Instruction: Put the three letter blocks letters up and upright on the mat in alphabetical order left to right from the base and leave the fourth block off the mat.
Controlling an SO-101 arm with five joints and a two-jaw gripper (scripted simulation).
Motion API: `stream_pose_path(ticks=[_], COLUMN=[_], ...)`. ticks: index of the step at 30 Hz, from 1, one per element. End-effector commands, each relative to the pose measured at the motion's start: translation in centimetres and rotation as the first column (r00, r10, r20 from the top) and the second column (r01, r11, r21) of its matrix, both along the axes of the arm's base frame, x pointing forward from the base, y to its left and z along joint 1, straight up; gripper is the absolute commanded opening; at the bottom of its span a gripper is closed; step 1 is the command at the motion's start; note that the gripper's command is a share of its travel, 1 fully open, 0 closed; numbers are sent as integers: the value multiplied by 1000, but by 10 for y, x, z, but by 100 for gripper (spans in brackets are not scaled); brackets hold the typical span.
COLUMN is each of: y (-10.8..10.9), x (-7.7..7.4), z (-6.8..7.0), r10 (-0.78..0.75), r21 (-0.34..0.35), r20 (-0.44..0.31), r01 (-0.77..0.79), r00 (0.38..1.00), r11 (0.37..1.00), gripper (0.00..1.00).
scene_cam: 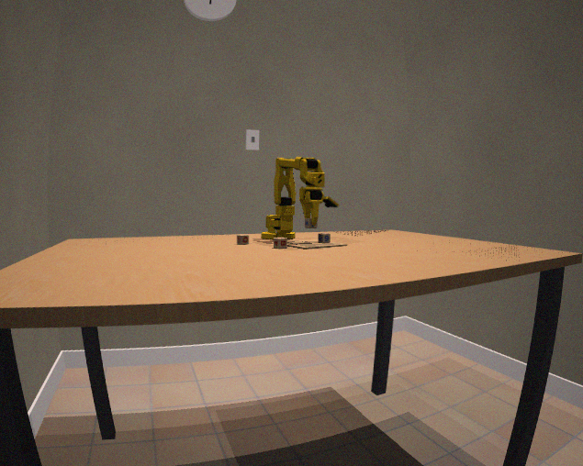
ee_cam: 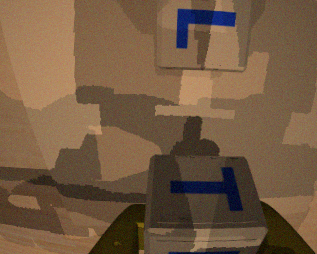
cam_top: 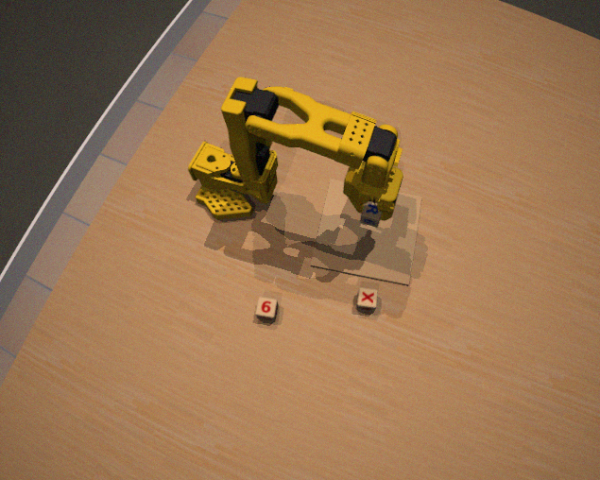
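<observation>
While a block (cam_top: 370,214) (scene_cam: 309,223) (ee_cam: 201,192) is clamped by the hand (cam_top: 373,210) (scene_cam: 310,220) (ee_cam: 203,235), the L block (scene_cam: 323,238) (ee_cam: 203,37) is seated on the mat (cam_top: 393,265) (scene_cam: 329,245) (ee_cam: 124,150), X (cam_top: 367,299) (scene_cam: 280,243) left beyond its edge.

A plain tiled room, its exact kind unclear: a wooden worktop (cam_top: 444,361) (scene_cam: 281,270), with a clock (scene_cam: 210,7) and switch (scene_cam: 252,139) on the wall (scene_cam: 130,125) behind it.
</observation>
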State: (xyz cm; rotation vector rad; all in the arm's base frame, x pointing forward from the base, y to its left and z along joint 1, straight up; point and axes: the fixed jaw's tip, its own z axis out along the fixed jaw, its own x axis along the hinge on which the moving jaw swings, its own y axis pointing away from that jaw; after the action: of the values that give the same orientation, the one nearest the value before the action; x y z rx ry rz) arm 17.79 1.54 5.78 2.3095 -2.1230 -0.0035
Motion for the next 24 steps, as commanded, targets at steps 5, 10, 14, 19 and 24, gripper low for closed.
stream_pose_path(ticks=[5, 10, 14, 19, 24], y=[-1, -1, -1, -1, -1], x=[6, 6, 6, 6, 7], z=[9, 9, 9, 8, 4], r10=[-1, -1, -1, -1, -1], r21=[7, 7, 7, 7, 7], r20=[64, 64, 64, 64, 64], r01=[0, 0, 0, 0, 0], r00=[998, 998, 998, 998, 998], r11=[1000, 1000, 1000, 1000, 1000], gripper=[0, 0, 0, 0, 0])
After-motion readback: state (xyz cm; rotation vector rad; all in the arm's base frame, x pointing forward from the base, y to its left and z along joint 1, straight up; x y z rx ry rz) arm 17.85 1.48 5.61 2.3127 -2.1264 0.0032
